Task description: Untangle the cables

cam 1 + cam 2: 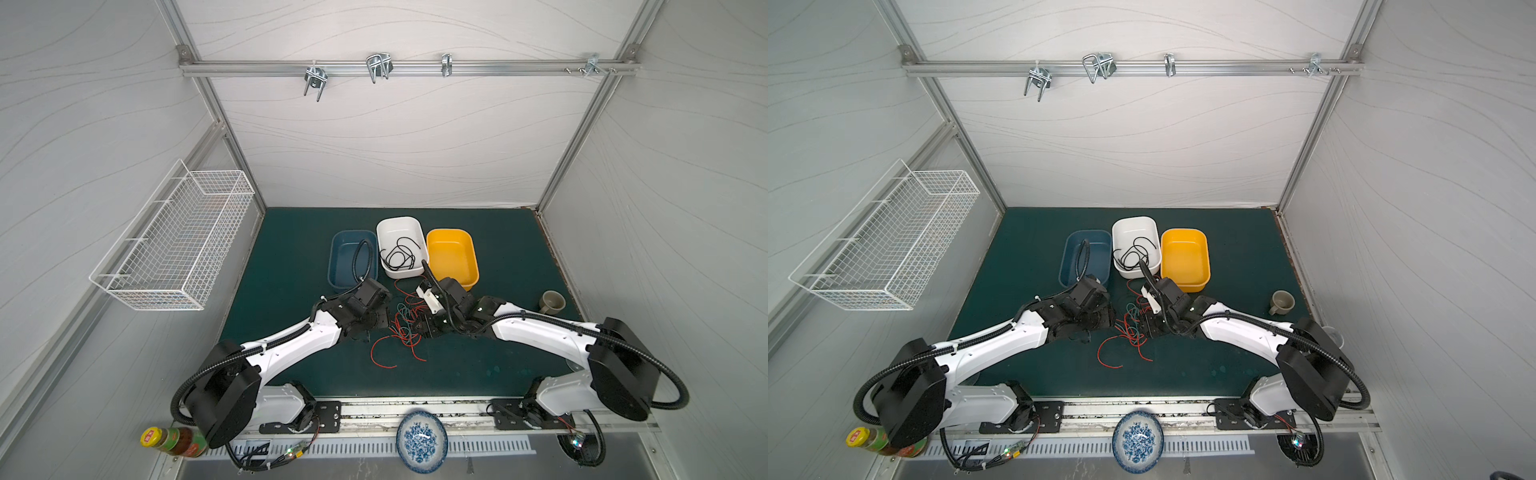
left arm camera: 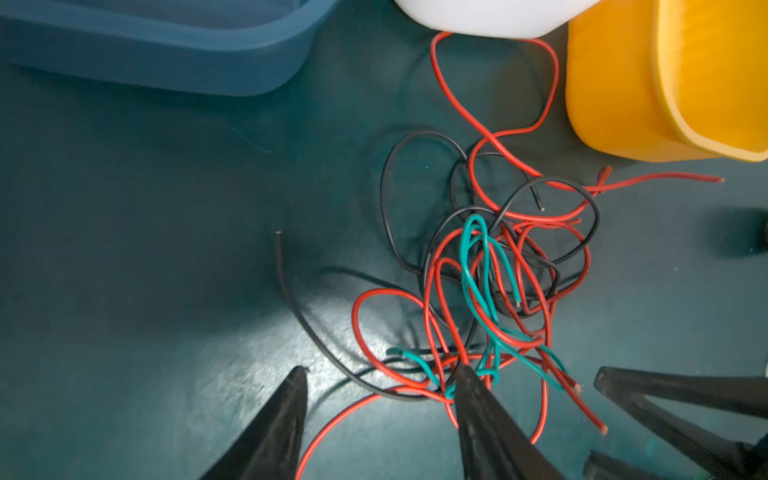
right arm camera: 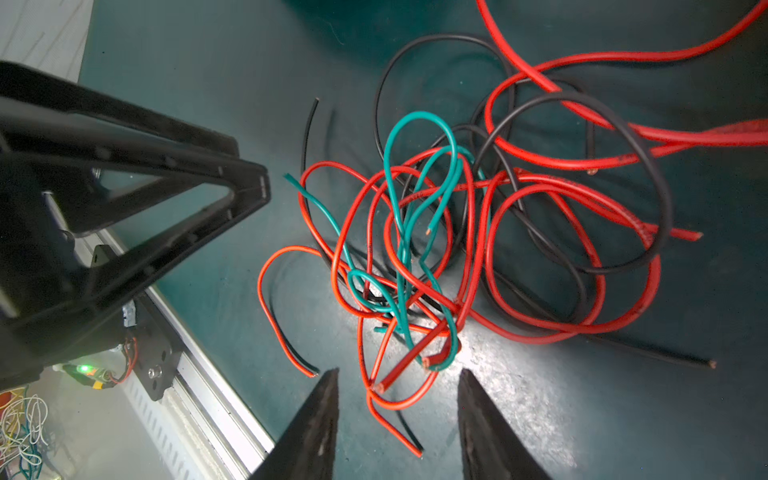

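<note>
Low beside cables (image 2: 467, 266): left pincer (image 2: 382, 370), right pincer (image 3: 397, 372), jaws apart.

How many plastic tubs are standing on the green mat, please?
3, in a row at the far side of the mat: blue tub left, white tub middle with a black cable inside, yellow tub right. None seems hidden.

The cables (image 1: 401, 330) are lying on the mat (image 1: 478, 361) between the left gripper (image 2: 380, 370) and right gripper (image 3: 399, 372), before three tubs (image 1: 399, 228).
</note>
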`<state>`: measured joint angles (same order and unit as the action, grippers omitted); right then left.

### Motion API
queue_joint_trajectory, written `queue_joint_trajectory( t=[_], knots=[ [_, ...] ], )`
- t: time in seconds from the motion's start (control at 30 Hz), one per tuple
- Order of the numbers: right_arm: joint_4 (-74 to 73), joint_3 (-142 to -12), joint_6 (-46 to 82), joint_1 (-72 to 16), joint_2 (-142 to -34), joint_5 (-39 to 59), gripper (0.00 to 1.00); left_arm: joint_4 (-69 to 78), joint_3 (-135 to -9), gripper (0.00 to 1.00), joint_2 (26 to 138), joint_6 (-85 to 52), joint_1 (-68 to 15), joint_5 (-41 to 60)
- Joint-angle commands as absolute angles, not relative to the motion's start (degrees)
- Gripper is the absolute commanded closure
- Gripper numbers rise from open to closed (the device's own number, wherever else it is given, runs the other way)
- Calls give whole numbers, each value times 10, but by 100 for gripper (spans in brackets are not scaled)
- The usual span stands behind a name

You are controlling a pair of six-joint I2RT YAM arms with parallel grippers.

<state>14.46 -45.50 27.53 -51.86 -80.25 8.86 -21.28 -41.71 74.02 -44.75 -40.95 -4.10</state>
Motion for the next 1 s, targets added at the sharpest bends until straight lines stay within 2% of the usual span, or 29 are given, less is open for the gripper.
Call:
queue_joint_trajectory(
  t=[0.0, 0.23, 0.7, 0.97],
  knots=[
    [131, -447, 281, -525, -809, 87, 53, -181, -428, 48, 756, -456, -410, -45],
    [122, -440, 285, -526, -811, 89, 53, -171, -438, 62, 800, -452, -410, -43],
    [102, -437, 289, -532, -821, 91, 53, -154, -451, 74, 843, -447, -410, -38],
    [89, -426, 295, -532, -817, 91, 53, -155, -457, 75, 849, -451, -410, -39]
  ],
)
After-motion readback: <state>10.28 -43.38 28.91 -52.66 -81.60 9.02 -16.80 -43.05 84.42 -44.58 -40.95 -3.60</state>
